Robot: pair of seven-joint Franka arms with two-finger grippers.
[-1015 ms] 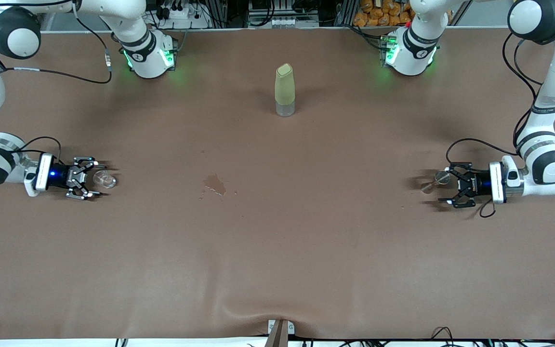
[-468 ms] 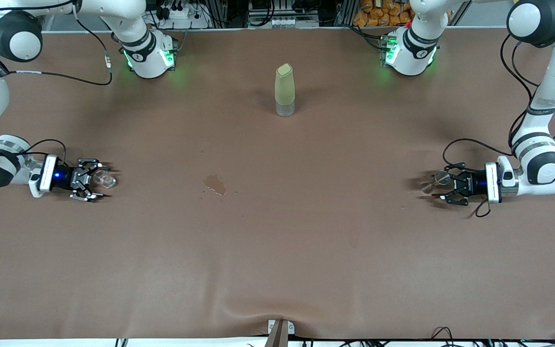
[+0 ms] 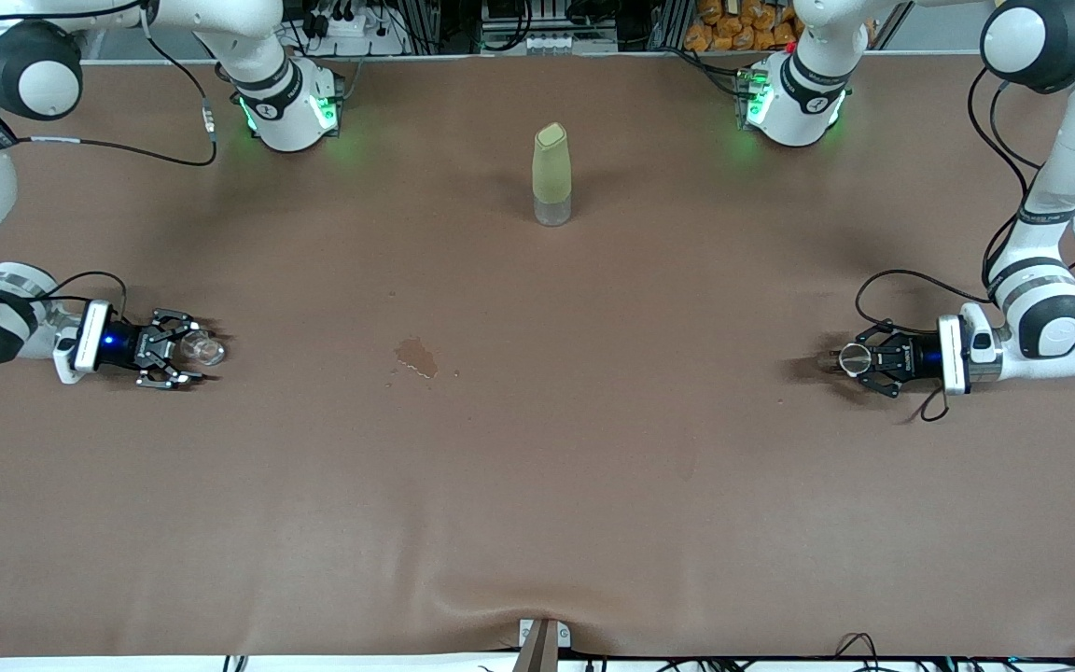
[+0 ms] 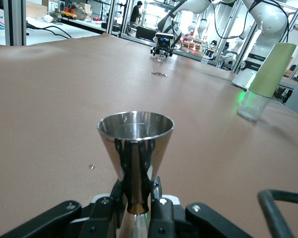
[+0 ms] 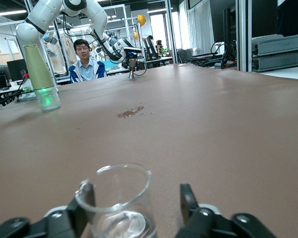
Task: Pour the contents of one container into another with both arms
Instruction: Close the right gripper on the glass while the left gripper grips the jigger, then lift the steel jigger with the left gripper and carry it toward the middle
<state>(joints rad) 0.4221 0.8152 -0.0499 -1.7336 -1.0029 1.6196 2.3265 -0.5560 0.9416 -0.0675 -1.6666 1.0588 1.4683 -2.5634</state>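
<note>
The left gripper (image 3: 859, 359) sits low at the right middle of the front view, its jaws clamped on the narrow waist of the silver jigger (image 3: 852, 357). In the left wrist view the jigger (image 4: 135, 153) stands upright between the black fingers (image 4: 105, 213), its round upper rim open and shiny. The right gripper (image 3: 185, 352) lies low at the left middle of the front view, at the right arm's end of the surface. Its jaws stand apart around the small clear glass cup (image 3: 202, 350). In the right wrist view the cup (image 5: 116, 201) stands upright on the surface, one finger (image 5: 85, 203) just beside or touching its wall, the other finger (image 5: 188, 199) clearly apart from it.

No brand or label can be read on the cup, the jigger or the bottle.

The surface (image 3: 537, 485) is a wide brown mat. A small wet stain (image 3: 416, 357) marks it a little left of centre in the front view. A tall olive-green bottle (image 3: 551, 187) with a clear base stands upright at upper centre, between the two arm bases, whose rings glow green. Black cables trail beside both arms. In the right wrist view a seated person (image 5: 85, 64) in a blue and white jacket shows at upper left, among workshop frames and ceiling lights.
</note>
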